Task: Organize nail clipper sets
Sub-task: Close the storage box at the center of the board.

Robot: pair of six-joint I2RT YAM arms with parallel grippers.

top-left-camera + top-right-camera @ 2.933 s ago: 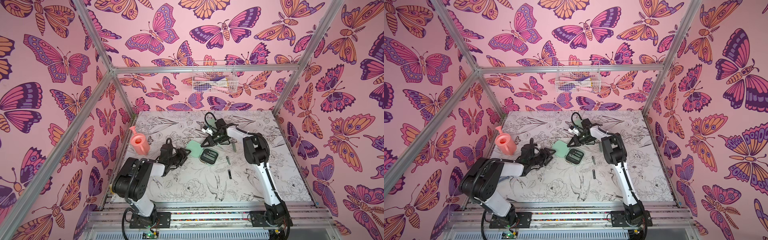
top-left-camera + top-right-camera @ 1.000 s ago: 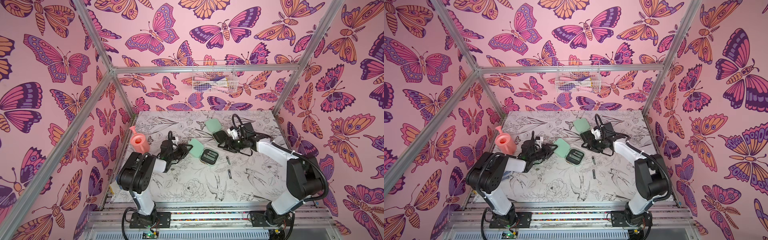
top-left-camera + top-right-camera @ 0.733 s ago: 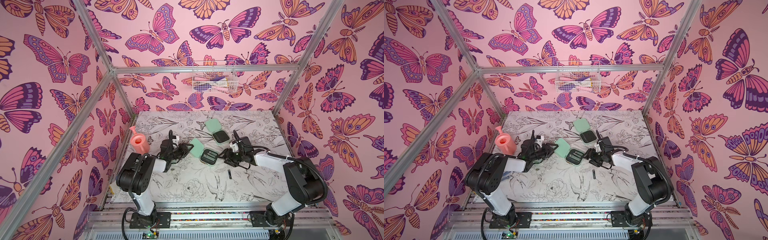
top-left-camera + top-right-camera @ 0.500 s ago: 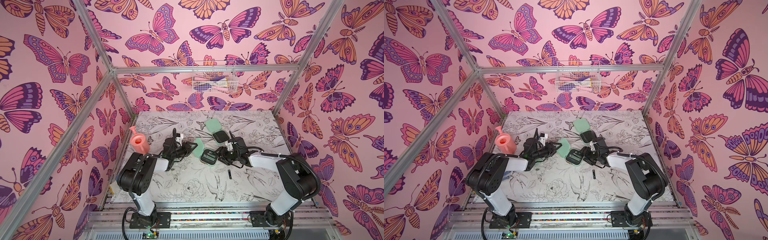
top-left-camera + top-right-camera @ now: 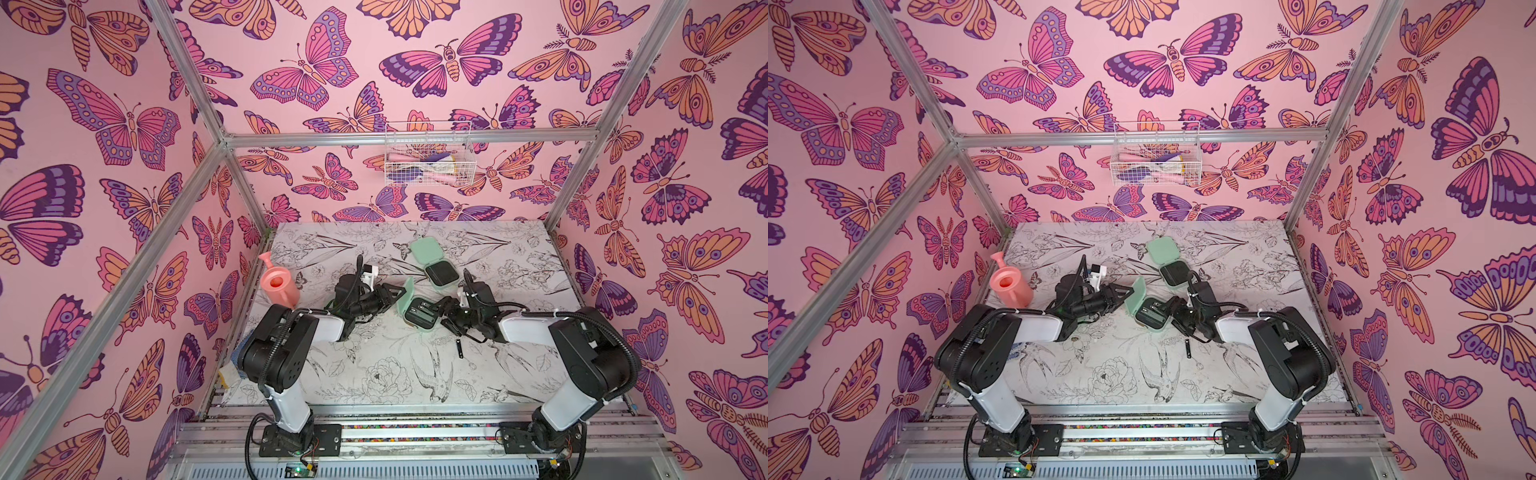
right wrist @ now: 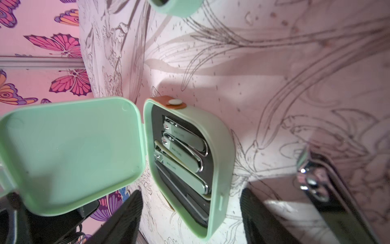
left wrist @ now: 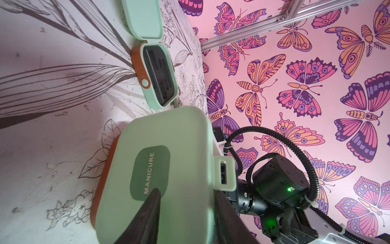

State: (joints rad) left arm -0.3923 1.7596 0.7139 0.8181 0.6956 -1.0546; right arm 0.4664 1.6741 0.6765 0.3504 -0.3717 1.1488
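several pink butterfly walls (image 5: 124, 124) surround one floral table (image 5: 374, 374). one wire basket (image 5: 428, 166), contents unclear. one pink can (image 5: 279, 286). two green cases: far case (image 5: 441, 272) lies open flat; near case (image 5: 422, 312) sits mid-table, its lid (image 5: 405, 296) pinched upright by the left gripper (image 5: 399, 292). right gripper (image 6: 191, 192) gapes wide beside it. three clippers (image 6: 183, 152) inside; one loose tool (image 5: 459, 348) nearby.

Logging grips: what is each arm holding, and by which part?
Left gripper pinches the open mint-green plastic case's raised lid by its latch edge; right gripper, fingers apart, holds nothing.
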